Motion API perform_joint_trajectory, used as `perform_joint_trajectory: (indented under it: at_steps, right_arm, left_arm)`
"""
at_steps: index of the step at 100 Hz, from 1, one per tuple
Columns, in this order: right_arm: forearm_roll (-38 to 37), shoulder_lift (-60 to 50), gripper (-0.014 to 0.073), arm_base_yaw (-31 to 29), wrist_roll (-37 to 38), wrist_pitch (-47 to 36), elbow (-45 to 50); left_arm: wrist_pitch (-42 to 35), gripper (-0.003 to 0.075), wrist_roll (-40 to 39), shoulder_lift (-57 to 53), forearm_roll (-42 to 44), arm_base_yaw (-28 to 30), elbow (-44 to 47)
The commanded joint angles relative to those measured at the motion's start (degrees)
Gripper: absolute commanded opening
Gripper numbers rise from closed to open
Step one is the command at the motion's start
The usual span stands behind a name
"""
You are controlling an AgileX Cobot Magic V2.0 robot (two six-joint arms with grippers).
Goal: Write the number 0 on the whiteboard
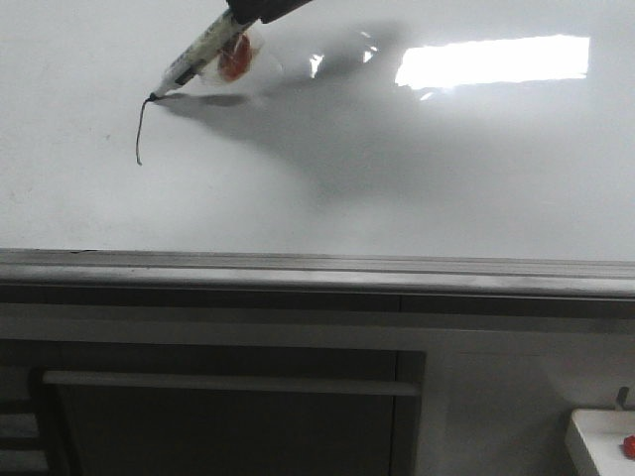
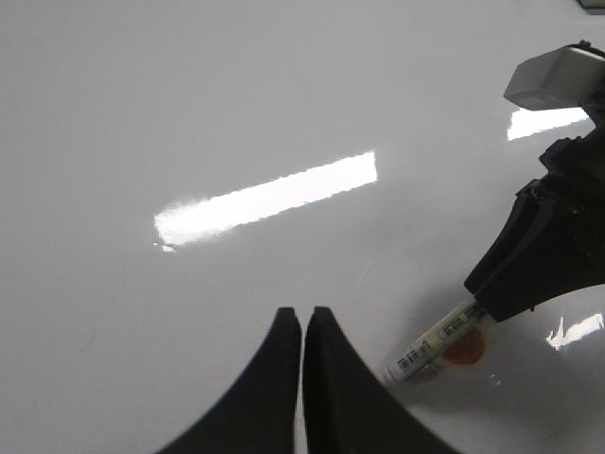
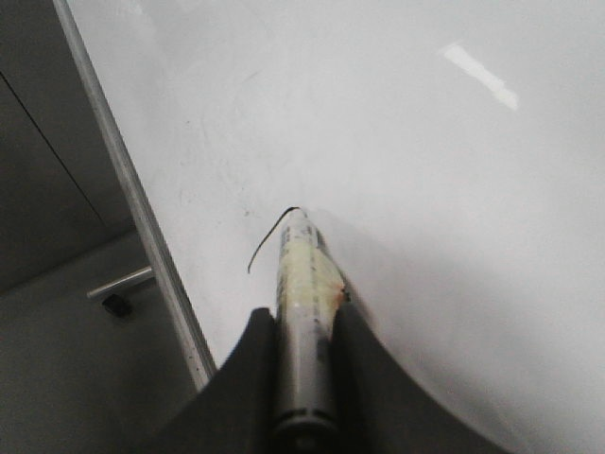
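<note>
Right gripper (image 3: 304, 378) clenched on marker (image 1: 203, 50); barrel sits between both fingers, clear in right wrist view. Marker tilted, tip touching whiteboard (image 1: 397, 208) at upper end of a thin dark stroke (image 1: 140, 129).

Number 0: only a short curved line so far, no closed loop. Stroke runs from marker tip down toward the ledge (image 1: 317, 266), ending well above it. Front view shows stroke full length w/ marker shadow beside it. Right wrist view shows same stroke (image 3: 266, 240) curling off the tip, plus board's metal edge nearby. Left wrist view: stroke not visible, tip hidden behind left fingers.

Left gripper (image 2: 303, 378) pressed closed, fingers nearly touching, nothing between them; hovers over bare board just beside marker (image 2: 437, 346). Seen only in left wrist view; not in front view.

Orange-red patch on the marker near right gripper, seen in front and left wrist views; what it is, can't tell.

Glare bar (image 1: 493, 59) on board, well away from marker, far side.
</note>
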Motion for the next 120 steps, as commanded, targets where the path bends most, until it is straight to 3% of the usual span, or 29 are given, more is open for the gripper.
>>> perform_joint_trajectory:
  at_steps: [1, 29, 53, 79, 120]
  right_arm:
    - [-1.98, -3.3, -0.0066, -2.21, 2.15, -2.09, -1.81]
    - [-4.31, -5.47, -0.005, -2.38, 4.96, 0.02, 4.48]
    - [-4.21, -4.29, -0.005, 1.12, 5.14, -0.66, 7.0]
    - [-4.3, -0.01, -0.005, 4.71, 5.14, -3.04, 3.41]
    - [-6.25, 0.09, -0.005, 4.6, 5.14, -3.64, -2.28]
  left_arm:
    - [-4.47, -0.002, -0.56, 0.35, -1.15, 0.31, -2.14]
    - [-4.47, -0.002, -0.56, 0.35, -1.15, 0.31, -2.14]
    - [-4.47, -0.002, -0.56, 0.35, -1.15, 0.31, -2.14]
    - [-4.47, -0.002, -0.56, 0.35, -1.15, 0.31, -2.14]
    - [-4.97, -0.002, -0.56, 0.35, -1.15, 0.31, -2.14]
